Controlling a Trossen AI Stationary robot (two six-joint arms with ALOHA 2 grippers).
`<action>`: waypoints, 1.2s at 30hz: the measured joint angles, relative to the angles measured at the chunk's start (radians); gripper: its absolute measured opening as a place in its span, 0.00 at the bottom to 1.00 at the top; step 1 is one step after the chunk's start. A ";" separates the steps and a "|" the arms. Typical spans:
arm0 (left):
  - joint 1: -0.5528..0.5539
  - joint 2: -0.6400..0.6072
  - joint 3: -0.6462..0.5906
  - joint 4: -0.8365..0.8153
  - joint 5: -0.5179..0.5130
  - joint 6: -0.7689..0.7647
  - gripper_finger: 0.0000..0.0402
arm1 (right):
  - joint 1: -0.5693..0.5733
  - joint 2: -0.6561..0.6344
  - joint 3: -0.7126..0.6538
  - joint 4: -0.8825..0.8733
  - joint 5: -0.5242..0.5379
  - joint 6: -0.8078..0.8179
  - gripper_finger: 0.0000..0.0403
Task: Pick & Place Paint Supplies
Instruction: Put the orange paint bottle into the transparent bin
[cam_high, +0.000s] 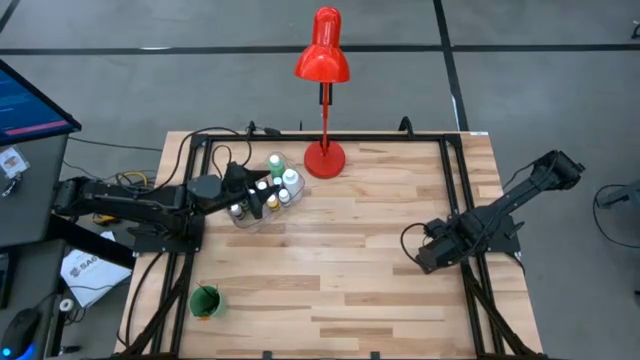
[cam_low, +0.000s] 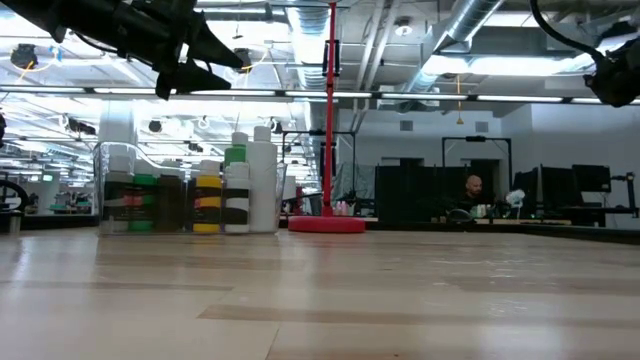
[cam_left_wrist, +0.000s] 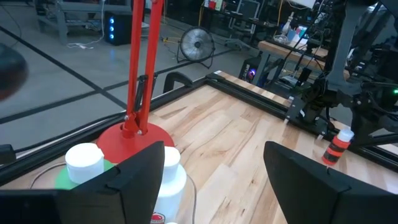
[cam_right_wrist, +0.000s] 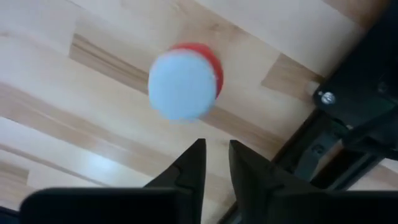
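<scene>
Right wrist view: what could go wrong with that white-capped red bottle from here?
The right gripper hangs over the small white-capped red paint bottle with jaws nearly together; descending so may topple it. The bottle stands near the black table frame, so a knock might send it off. The open left gripper hovers above crowded white-capped bottles beside the red desk lamp's base, which it might bump.

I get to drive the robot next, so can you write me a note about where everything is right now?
Left hand: open, empty, hovering over the clear bin beside the red lamp.
Right hand: shut, empty, pointing down near a lone red bottle by the table's right edge.
Done: the other paint bottles stand packed in the bin.
Left: the red bottle looks like the only one outside it. Brushes visible in the green cup.
</scene>
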 joint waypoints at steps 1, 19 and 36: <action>0.000 0.000 0.000 0.000 0.000 0.000 0.66 | 0.000 0.000 0.000 0.007 0.006 -0.002 0.16; 0.000 0.000 0.000 0.000 0.022 0.000 0.66 | 0.286 0.054 -0.011 0.093 0.181 0.126 0.52; 0.000 0.000 0.000 0.000 0.022 0.000 0.66 | 0.386 0.369 -0.142 0.369 0.494 0.210 0.68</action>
